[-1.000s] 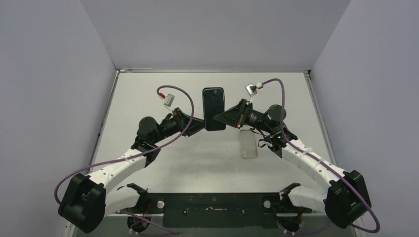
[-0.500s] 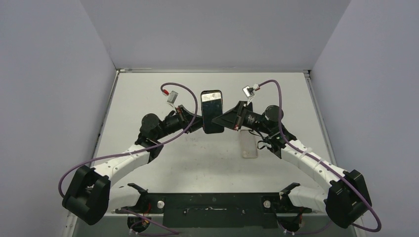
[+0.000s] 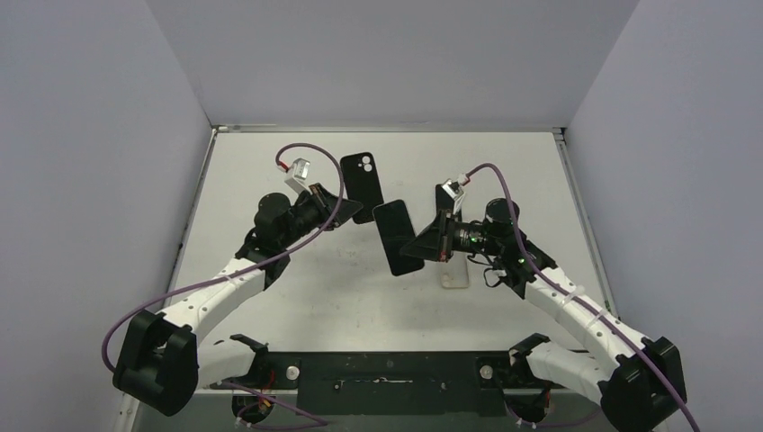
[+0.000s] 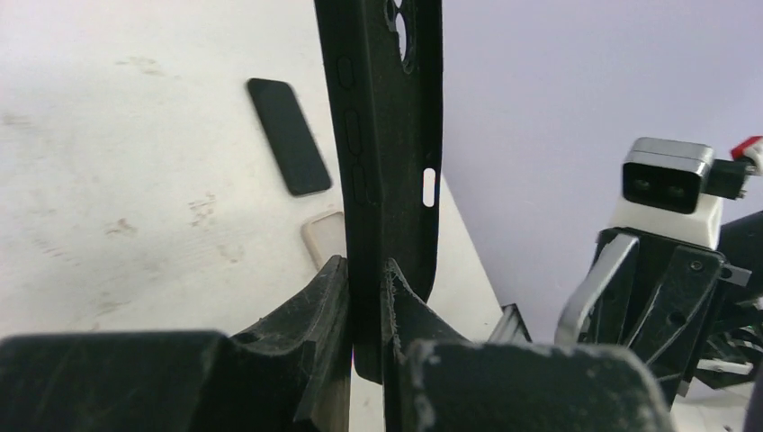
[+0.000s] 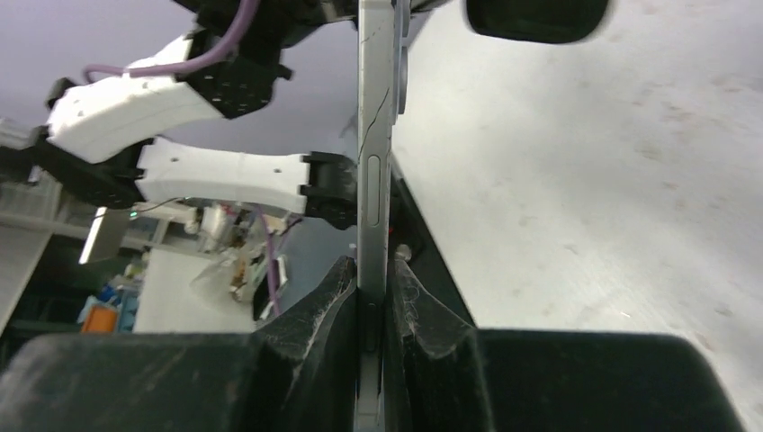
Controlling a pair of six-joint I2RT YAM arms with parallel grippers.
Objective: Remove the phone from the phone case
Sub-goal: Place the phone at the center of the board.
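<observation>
The black phone case (image 3: 362, 187) is off the phone and held up in the air, its camera cut-outs at the top. My left gripper (image 3: 342, 209) is shut on the case's lower edge; the left wrist view shows the case (image 4: 387, 135) pinched edge-on in that gripper (image 4: 364, 268). The phone (image 3: 399, 237), a dark slab, hangs apart from the case, lower and to its right. My right gripper (image 3: 419, 241) is shut on the phone's right edge. Seen from the right wrist, the phone's silver side (image 5: 373, 162) stands upright in the gripper (image 5: 371, 267).
A pale translucent case (image 3: 453, 270) lies flat on the white table (image 3: 270, 180), just below the right gripper. It shows again (image 4: 322, 238) in the left wrist view. Grey walls close in the table on three sides. The arm bases stand along the near edge.
The two grippers held the cased phone together; now they have pulled apart. The left carried the empty case up and left, and the right brought the bare phone down and nearer.
</observation>
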